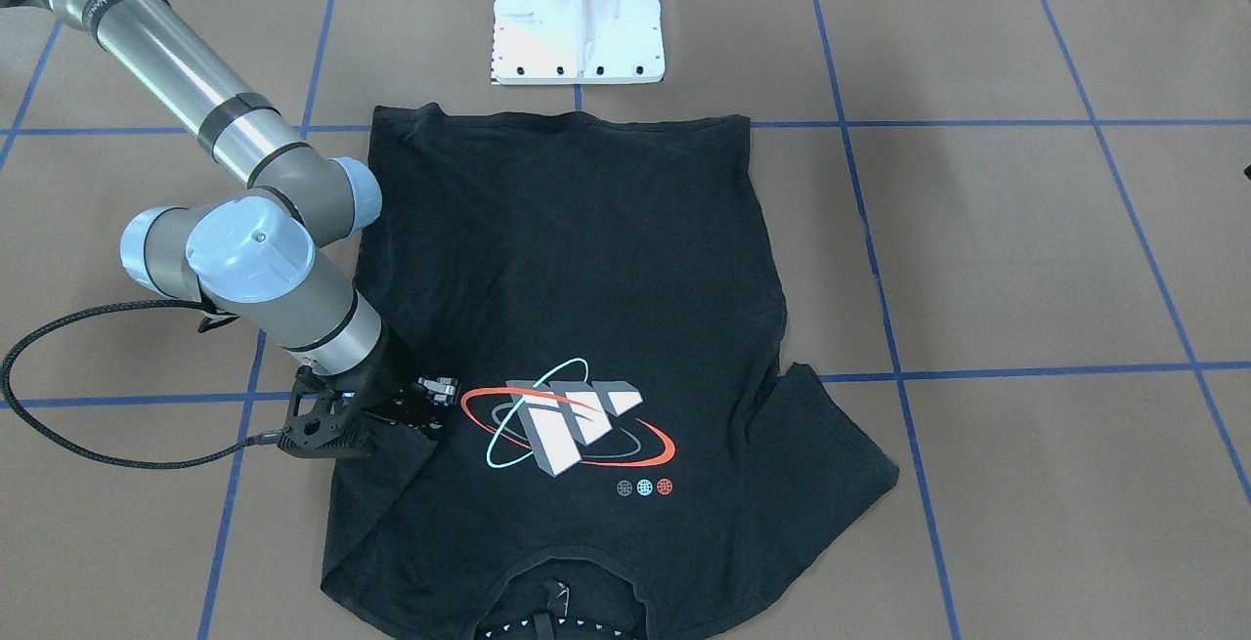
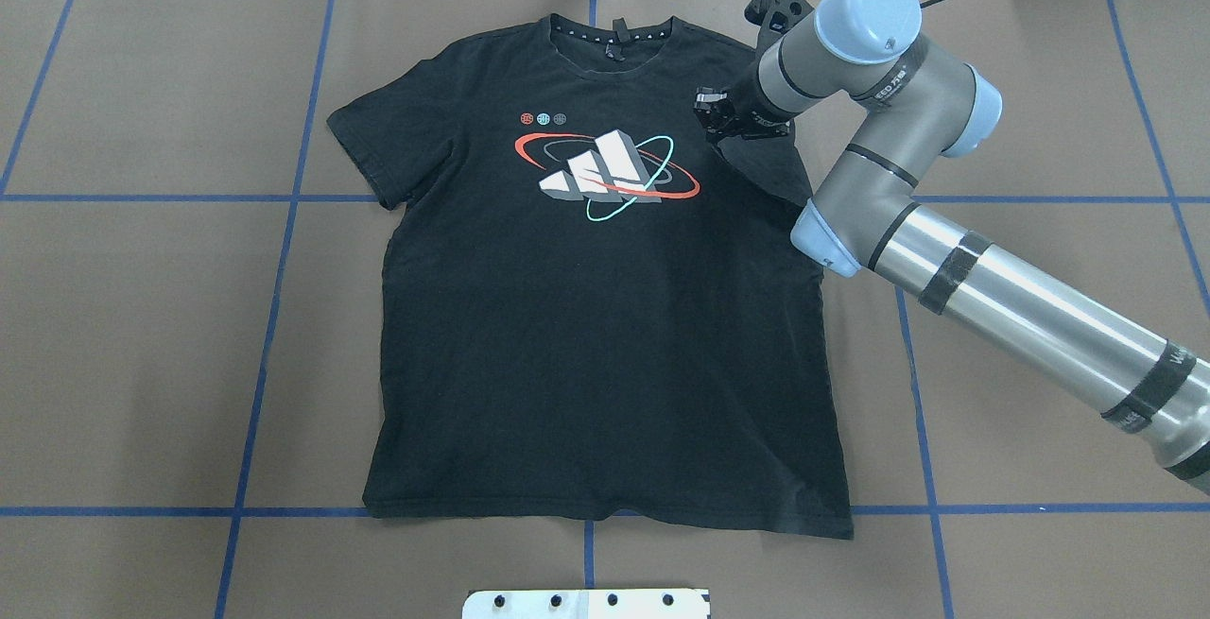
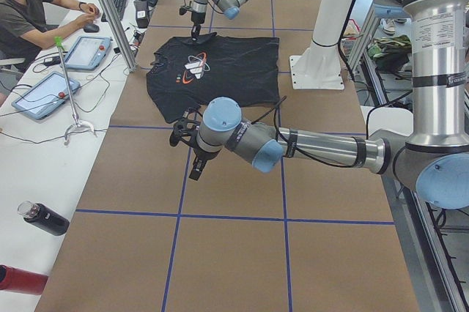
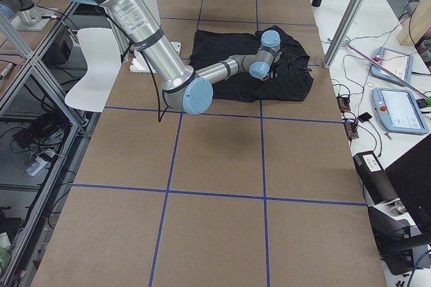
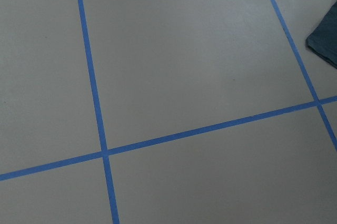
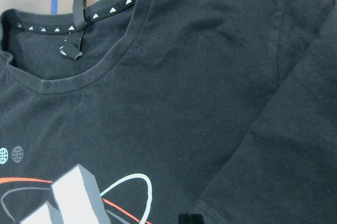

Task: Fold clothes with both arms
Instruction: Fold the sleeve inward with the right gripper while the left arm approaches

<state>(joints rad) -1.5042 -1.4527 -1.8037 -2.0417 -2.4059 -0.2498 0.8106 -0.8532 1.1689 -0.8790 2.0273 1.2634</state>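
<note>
Broadly, the brown table (image 2: pixel 142 317), crossed by blue tape lines, is filling every view, and the black T-shirt (image 2: pixel 586 364) is lying flat on its middle with the print facing up. The hem is sitting near the white base plate (image 1: pixel 577 15), and the collar (image 2: pixel 613 61) is pointing to the far edge. The shirt's left sleeve is spreading out on the paper, while the right sleeve is lying folded inward over the chest. The right arm (image 2: pixel 1002 288) is reaching in from the right across the table. The left arm (image 3: pixel 322 147) is stretching high over bare paper, left of the shirt and apart from it. The right gripper (image 2: pixel 716 123) is pointing down at the folded sleeve, just right of the ringed graphic (image 2: pixel 605 165). Its jaws are standing shut, but whether they are gripping cloth, I cannot tell. The left gripper (image 3: pixel 196 173) is hanging over the empty grid, its jaws wide open. Three small dots (image 2: pixel 544 118) are sitting between graphic and collar.
</note>
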